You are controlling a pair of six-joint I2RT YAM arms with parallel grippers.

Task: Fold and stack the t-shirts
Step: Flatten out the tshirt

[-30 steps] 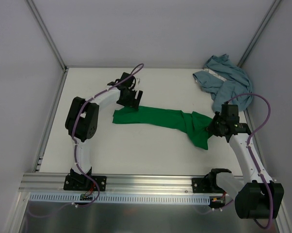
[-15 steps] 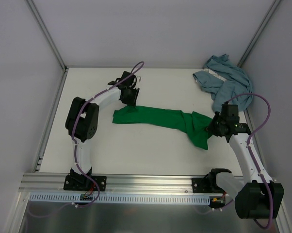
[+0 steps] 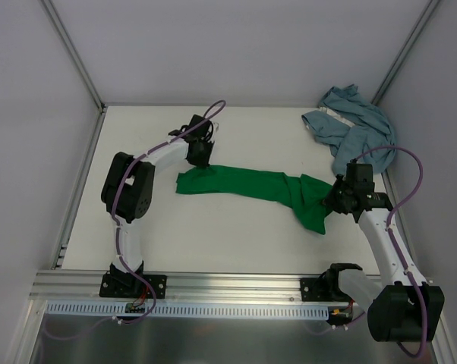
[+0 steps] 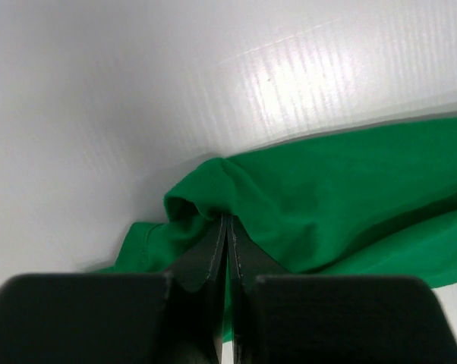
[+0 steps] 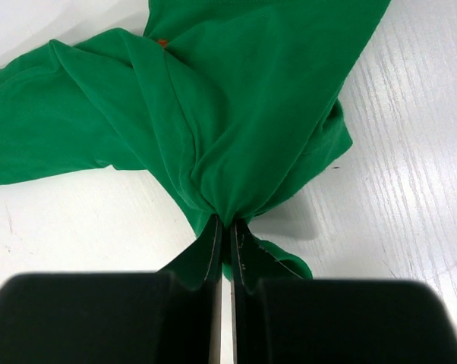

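Green t-shirt [image 3: 251, 184] pinched at both ends, lying as a twisted band across the table [image 3: 213, 243].
The left jaws are closed on its 9 o'clock end, and the right jaws are closed on a bunched fold at its 3 o'clock end. The blue-grey t-shirt [image 3: 350, 125] lies crumpled in the 1 o'clock corner, apart from it. Both grips look thin, so cloth may slip out during a lift or spread, and the twisted middle could fold crooked. No bin or box is in view.

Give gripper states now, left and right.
Left gripper: shut on green shirt.
Right gripper: shut on green shirt too.
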